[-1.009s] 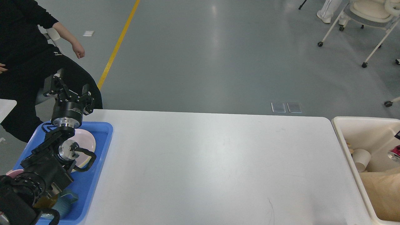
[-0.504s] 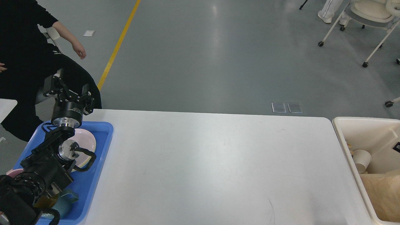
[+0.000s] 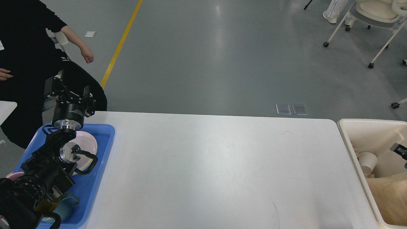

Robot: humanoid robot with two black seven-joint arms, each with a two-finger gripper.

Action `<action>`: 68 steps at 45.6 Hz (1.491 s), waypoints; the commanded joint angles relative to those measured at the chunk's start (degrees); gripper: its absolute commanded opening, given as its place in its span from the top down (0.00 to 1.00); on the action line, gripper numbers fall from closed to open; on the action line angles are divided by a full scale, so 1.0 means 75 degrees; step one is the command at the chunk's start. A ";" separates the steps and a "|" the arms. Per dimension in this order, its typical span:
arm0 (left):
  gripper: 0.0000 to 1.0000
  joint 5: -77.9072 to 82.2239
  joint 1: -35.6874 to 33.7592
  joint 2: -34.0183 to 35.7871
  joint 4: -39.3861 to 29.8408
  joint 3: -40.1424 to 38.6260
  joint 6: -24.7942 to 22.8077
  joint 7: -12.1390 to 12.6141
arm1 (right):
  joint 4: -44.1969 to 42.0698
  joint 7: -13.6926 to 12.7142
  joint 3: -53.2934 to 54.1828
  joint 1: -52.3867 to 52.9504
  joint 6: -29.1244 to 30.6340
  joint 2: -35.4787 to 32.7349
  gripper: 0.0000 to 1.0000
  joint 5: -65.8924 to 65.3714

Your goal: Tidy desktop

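Note:
The desktop [image 3: 216, 168] is a wide white tabletop with rounded corners, and its surface shows bare. My left gripper [image 3: 69, 90] is held level above the far end of the blue tray [image 3: 106, 149], its two fingers spread apart and empty. Only a small black part of my right arm [image 3: 399, 149] shows at the right edge, above the cream-white bin [image 3: 346, 133]. Its fingers cannot be told apart.
The blue tray holds a pink plate [image 3: 89, 143] and a teal cup [image 3: 65, 208], partly hidden by my left arm. The bin holds a paper cup [image 3: 369, 160] and a brown paper bag [image 3: 388, 197]. A person in black [image 3: 22, 57] sits beyond the tray.
The black part of my right arm has come a little further into view over the bin. The seated person's arm has shifted slightly. My left arm has not moved.

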 commanded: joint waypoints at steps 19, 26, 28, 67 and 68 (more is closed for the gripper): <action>0.04 0.0004 -0.0007 0.0000 0.0000 0.0000 0.0000 0.0000 | 0.2844 0.0000 -0.1120 0.2078 0.0972 0.0070 0.00 0.0275; 0.04 -0.0008 0.0005 0.0000 0.0000 0.0000 0.0000 0.0000 | 0.3420 -0.0011 -0.1508 0.3297 0.2553 -0.0141 0.00 0.0508; 0.04 -0.0008 -0.0007 0.0000 0.0000 0.0000 0.0000 0.0000 | 0.3420 -0.0011 -0.1508 0.3508 0.3209 -0.0269 0.00 0.0766; 0.04 0.0004 -0.0007 0.0000 0.0000 0.0000 0.0000 0.0000 | 0.3373 -0.0070 -0.2539 0.5959 0.5404 -0.1606 0.00 0.2525; 0.04 -0.0008 0.0005 0.0000 0.0000 0.0000 0.0000 0.0000 | 0.3373 -0.0070 -0.2574 0.5924 0.5404 -0.1595 0.00 0.2525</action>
